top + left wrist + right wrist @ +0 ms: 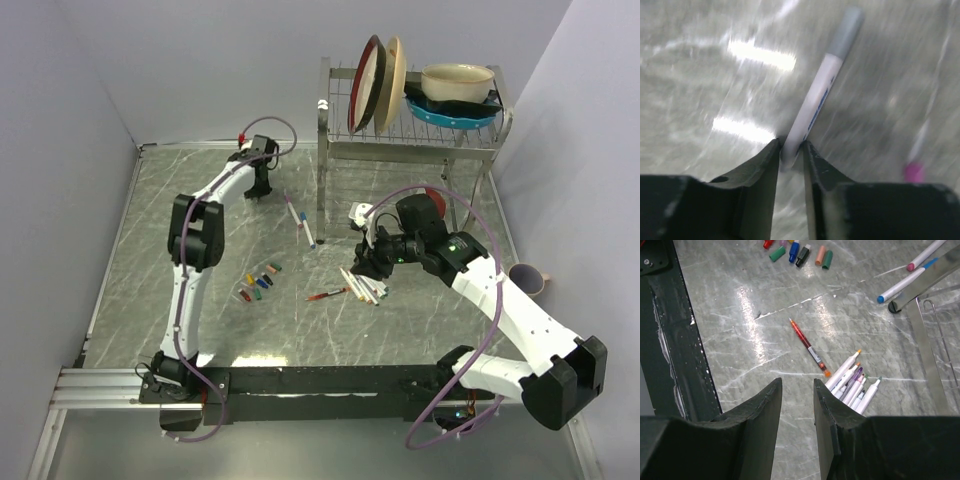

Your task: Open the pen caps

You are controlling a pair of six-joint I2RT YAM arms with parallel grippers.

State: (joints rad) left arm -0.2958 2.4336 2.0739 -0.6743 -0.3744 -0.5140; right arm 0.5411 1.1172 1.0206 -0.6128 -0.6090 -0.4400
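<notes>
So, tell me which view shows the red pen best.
Right wrist: the red pen lies whole, large and sharp there. Top external shows it only as a tiny red sliver; left wrist does not show it at all.

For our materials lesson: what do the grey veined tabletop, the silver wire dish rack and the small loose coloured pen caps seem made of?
Grey veined tabletop: polished stone or stone-look laminate, glossy; lamp glare streaks it. Silver wire dish rack: bare metal, thin shiny rods. Coloured pen caps: probably plastic, smooth, evenly bright colours.
</notes>
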